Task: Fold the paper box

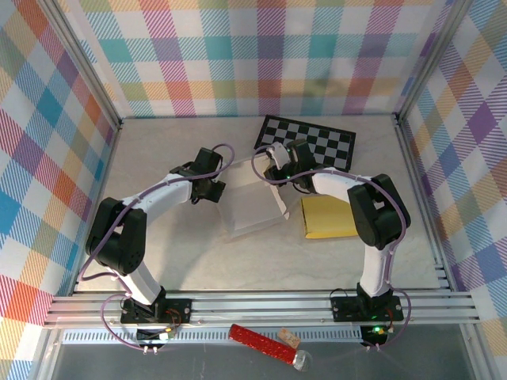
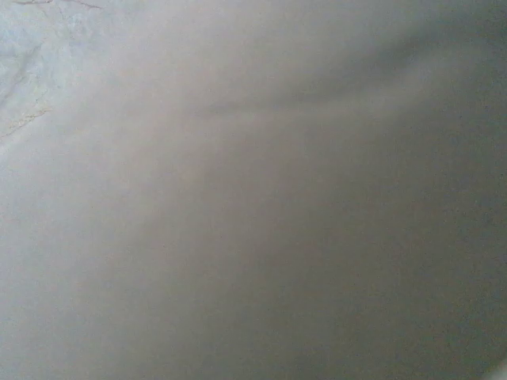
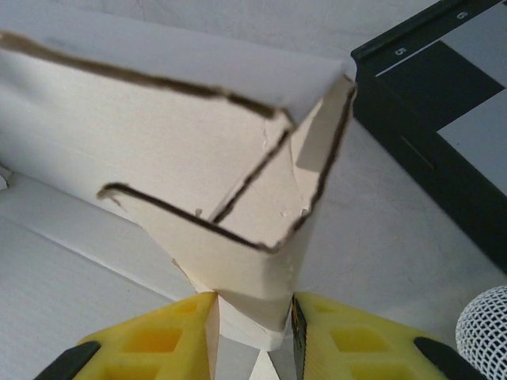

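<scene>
The left arm rises from its base to a raised elbow, then runs its white forearm forward and inward, so the left gripper (image 1: pixel 214 188) sits at the left edge of the white paper box (image 1: pixel 252 207). From above its jaws are hidden under the wrist. Its own camera gives a blurred pale grey surface pressed close, so I cannot tell whether it is open or closed.

The right arm stands upright from its base to a dark elbow. From there its forearm reaches forward and inward, placing the right gripper (image 1: pixel 279 170) at the box's far right corner. In the right wrist view the right gripper (image 3: pixel 253 324) is drawn narrow. Its yellow ribbed fingers (image 3: pixel 158 344) stand part open around the lower tip of a folded corner of the white paper box (image 3: pixel 182 150). That corner stands up directly ahead of the fingers, with brown raw edges tracing the overlapped flaps. The rest of the box lies flat to the gripper's left, between the two grippers on the pale table (image 1: pixel 261 265).

A black-and-white checkered board (image 1: pixel 317 141) lies just beyond and right of the right gripper. Its dark edge (image 3: pixel 444 119) is close beside the folded corner. A flat yellow rectangular sheet (image 1: pixel 329 218) lies beneath the right forearm, behind the gripper. A white mesh ball (image 3: pixel 487 328) is at the right finger's outer side.
</scene>
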